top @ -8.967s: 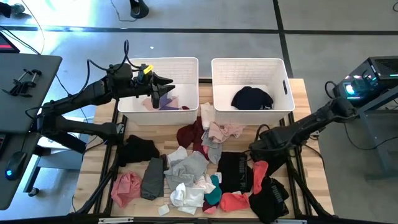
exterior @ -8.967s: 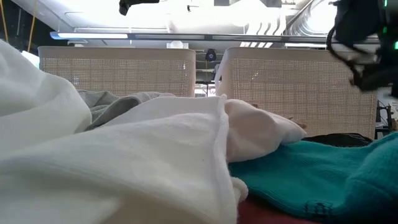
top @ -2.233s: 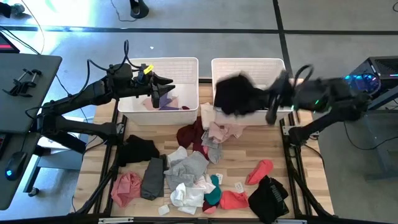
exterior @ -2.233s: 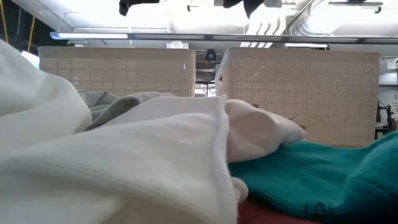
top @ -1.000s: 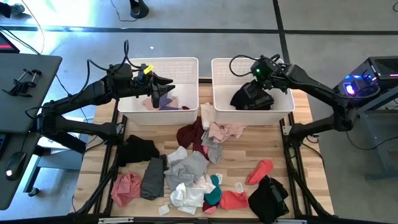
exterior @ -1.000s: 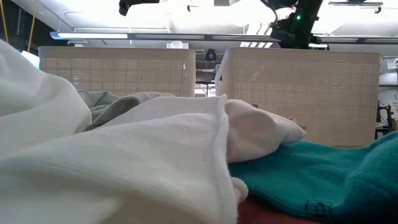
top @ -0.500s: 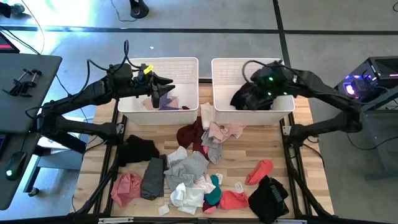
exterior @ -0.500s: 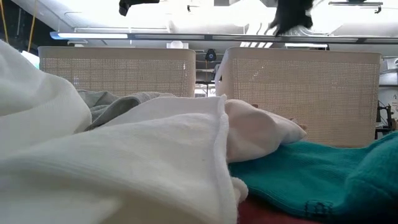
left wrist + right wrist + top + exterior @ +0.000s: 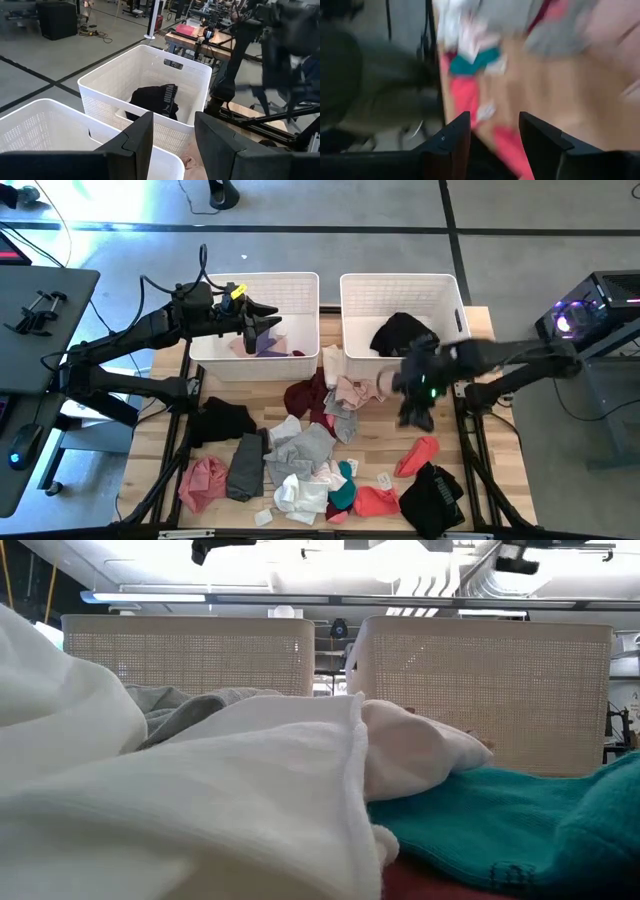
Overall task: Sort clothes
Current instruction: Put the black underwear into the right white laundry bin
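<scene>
Here two baskets (image 9: pixel 258 288) each hold clothes (image 9: pixel 404 333); both grippers (image 9: pixel 492 131) gape, seemingly empty.

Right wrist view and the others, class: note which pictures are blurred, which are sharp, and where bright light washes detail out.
Right wrist view: heavily motion-smeared, clothes only colour streaks. High view: sharp, except the blurred right hand. Left wrist view: black garment in the basket crisp, far arm smeared. Low view: near white cloth soft, ceiling lights glaring.
</scene>
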Tool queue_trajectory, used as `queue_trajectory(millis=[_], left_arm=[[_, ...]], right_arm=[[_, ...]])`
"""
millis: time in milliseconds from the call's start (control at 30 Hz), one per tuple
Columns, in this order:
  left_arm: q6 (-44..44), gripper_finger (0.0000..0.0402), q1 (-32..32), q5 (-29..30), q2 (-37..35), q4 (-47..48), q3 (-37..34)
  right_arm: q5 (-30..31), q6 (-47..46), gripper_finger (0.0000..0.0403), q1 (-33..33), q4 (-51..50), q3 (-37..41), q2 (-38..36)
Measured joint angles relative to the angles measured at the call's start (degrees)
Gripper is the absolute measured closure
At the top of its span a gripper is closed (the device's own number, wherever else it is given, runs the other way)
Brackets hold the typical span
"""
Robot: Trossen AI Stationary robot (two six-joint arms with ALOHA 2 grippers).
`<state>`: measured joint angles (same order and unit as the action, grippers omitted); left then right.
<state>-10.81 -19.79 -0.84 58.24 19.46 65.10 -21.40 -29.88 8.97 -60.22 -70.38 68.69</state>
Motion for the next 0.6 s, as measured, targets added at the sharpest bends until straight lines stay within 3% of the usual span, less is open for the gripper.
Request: queue_trajectory(millis=[233,433,600], left_arm=[[1.03,0.027,0.0,0.0,0.0,0.0,0.0],[1.01,0.027,0.0,0.0,0.0,0.02,0.0],[1.01,0.027,0.0,0.0,0.0,0.04,0.0]], right_arm=[[-13.04,-10.48,0.0247,16.69,18.48,15.28,0.09],[-9.96,-26.39,0.0247,29.08,29.72,24.93,0.09],[-7.01,-42.82,0.0228,33.41,33.08,30.93,0.09]])
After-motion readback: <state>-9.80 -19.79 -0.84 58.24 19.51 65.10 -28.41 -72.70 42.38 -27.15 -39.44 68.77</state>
